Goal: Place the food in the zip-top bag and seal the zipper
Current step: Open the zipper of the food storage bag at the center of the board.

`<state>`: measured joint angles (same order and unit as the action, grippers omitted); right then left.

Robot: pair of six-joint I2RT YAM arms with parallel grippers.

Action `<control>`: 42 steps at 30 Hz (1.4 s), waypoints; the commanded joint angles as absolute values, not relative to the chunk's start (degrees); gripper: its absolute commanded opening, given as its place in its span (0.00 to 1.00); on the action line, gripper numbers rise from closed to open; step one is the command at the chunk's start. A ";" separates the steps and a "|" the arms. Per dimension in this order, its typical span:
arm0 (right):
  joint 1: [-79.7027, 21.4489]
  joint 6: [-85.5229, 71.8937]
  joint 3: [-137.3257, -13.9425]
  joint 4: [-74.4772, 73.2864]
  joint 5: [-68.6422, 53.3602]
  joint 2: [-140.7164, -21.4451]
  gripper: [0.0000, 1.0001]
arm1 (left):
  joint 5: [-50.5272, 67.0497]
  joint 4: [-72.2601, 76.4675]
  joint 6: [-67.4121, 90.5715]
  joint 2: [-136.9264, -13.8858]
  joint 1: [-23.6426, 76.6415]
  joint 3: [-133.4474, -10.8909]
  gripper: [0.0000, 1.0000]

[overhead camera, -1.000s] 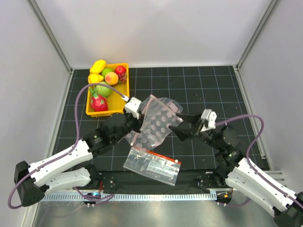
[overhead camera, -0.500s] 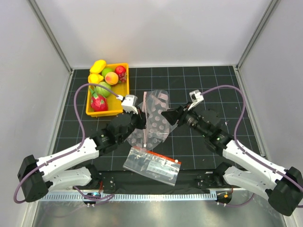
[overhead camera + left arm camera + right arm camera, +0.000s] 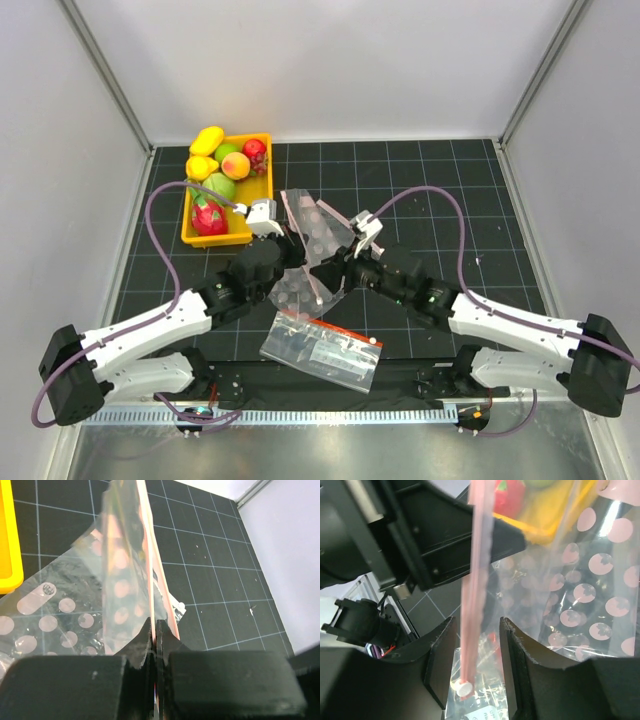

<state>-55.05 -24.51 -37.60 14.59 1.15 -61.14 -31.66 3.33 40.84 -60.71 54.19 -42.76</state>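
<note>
The zip-top bag [image 3: 312, 238] hangs edge-up over the mat, clear, with pink dots showing on or through it. My left gripper [image 3: 290, 246] [image 3: 154, 622] is shut on its zipper [image 3: 150, 555], a thin pink strip. My right gripper [image 3: 322, 270] [image 3: 477, 621] is open, one finger on each side of the zipper [image 3: 477, 580], with a gap to the right finger. The strip's white end [image 3: 465, 689] hangs below the fingertips. The food [image 3: 225, 175] lies in the yellow bin [image 3: 215, 240]: yellow pieces, a peach, green fruits and a red one.
A second clear bag with a bold red band and printing [image 3: 322, 350] lies flat near the front edge. The dotted clear bag hangs over the mat by the yellow bin [image 3: 7, 540]. Grey walls enclose the black grid mat [image 3: 450, 190].
My right arm has swung left to the bag, its jaws narrowing, and now straddles the zipper strip. My left gripper has kept its grip and turned the bag edge-on.
</note>
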 commanded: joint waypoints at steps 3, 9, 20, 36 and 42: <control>-59.14 -18.81 -41.04 15.56 9.39 -61.44 0.42 | -34.02 4.66 42.71 -60.56 53.88 -43.86 0.01; -59.68 -17.75 -41.04 15.38 12.83 -61.70 0.36 | -31.73 4.57 43.50 -60.91 53.88 -44.03 0.00; -60.99 -16.09 -42.01 14.59 14.31 -63.19 0.37 | -30.15 4.39 46.23 -61.26 53.88 -44.12 0.00; -61.52 -12.66 -40.78 15.03 29.62 -62.75 0.18 | -20.13 5.19 43.60 -64.16 53.97 -45.97 0.00; -61.52 -10.64 -41.75 12.39 36.12 -62.93 0.23 | -16.45 5.53 41.66 -63.90 53.96 -46.23 0.00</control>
<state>-61.19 -12.84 -39.86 11.86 29.93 -63.53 -19.59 3.18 43.62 -64.62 54.19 -43.77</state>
